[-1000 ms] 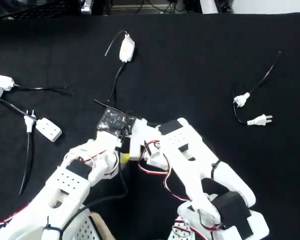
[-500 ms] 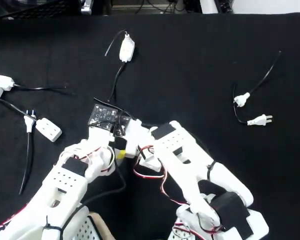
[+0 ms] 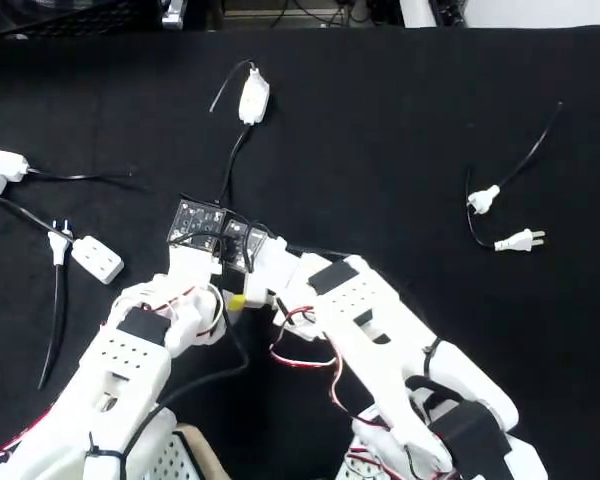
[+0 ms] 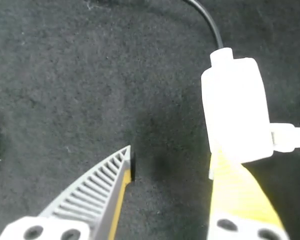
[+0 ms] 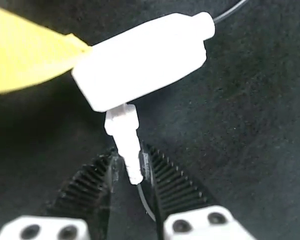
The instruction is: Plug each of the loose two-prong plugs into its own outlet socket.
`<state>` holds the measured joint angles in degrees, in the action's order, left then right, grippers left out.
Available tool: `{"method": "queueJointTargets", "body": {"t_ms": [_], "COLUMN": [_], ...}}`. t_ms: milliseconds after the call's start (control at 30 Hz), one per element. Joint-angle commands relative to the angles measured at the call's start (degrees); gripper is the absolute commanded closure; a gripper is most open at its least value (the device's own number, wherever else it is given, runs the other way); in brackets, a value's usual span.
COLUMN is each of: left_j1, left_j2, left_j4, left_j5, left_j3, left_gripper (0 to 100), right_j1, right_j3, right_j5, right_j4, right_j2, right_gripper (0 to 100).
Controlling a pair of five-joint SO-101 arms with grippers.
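plug [image 5: 125,137] touching outlet socket [image 5: 145,60], pinched — right gripper [image 5: 130,172]

Mid-desk [image 3: 380,120]: socket [image 4: 235,107] against one finger of my left hand [image 4: 170,160]. Plug [image 5: 126,137] between my right hand [image 5: 130,156] fingers, touching the socket's side. Rear socket [image 3: 253,100] behind. Loose plugs [image 3: 483,199] [image 3: 520,240] well right. Left sockets [image 3: 97,258] [image 3: 0,170] and left plug [image 3: 58,240] far left.

Both arms stretch in from six o'clock, the left arm [image 3: 130,360] angling toward one, the right arm [image 3: 380,330] toward eleven, wrists meeting. The left gripper [image 4: 170,160] gapes wide; the right gripper [image 5: 130,157] pinches a plug [image 5: 122,127].
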<state>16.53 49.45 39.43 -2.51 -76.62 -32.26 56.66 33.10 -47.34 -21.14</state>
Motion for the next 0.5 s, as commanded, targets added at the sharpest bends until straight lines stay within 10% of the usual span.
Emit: {"method": "queueJointTargets", "body": {"t_ms": [0,467], "left_j1": [-0.4,-1.1], "left_j2": [0.4,0.4], "left_j4": [0.3,0.0], "left_j5": [3.4,4.9], "left_j3": [2.7,2.9], "left_gripper": [72,72], "right_j1": [-3.7,0.1], "right_j3": [-1.9,-2.4], "right_j5": [-0.7,4.5], "right_j4": [-0.9,-16.5], "right_j2": [-4.4,-22.7], "right_gripper": [98.6,98.6]}}
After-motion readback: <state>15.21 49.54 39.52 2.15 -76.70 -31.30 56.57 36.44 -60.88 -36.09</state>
